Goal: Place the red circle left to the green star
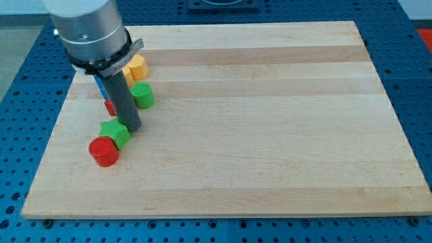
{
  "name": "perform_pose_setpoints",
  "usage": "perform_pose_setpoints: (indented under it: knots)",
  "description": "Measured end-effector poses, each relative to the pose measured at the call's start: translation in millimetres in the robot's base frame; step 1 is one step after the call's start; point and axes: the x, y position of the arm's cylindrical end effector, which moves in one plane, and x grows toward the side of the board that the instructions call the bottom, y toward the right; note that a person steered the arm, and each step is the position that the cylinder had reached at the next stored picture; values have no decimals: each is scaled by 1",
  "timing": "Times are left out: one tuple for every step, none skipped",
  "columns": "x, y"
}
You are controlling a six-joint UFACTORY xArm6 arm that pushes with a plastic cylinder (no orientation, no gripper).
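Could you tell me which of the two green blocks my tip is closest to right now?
The green star, the lower one, next to the red circle. My tip sits at its right edge; the green cylinder lies higher up, beside the rod.

Light wooden board (270,115) resting on a blue perforated bench (415,61). All blocks clustered near the board's left edge: red circle (104,151) lowest, touching the green star (116,131) up and to its right; green cylinder (142,96) higher; yellow block (137,67) above that; a blue block (100,84) and another red block (109,107) partly hidden, shapes unclear.
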Motion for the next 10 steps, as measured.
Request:
perform_pose_setpoints:
  knots:
    - [8, 0]
    - [4, 3]
    - [44, 30]
    - [94, 25]
    - [107, -3]
    - [107, -33]
    - [87, -42]
    - [74, -41]
    - [48, -39]
    - [46, -39]
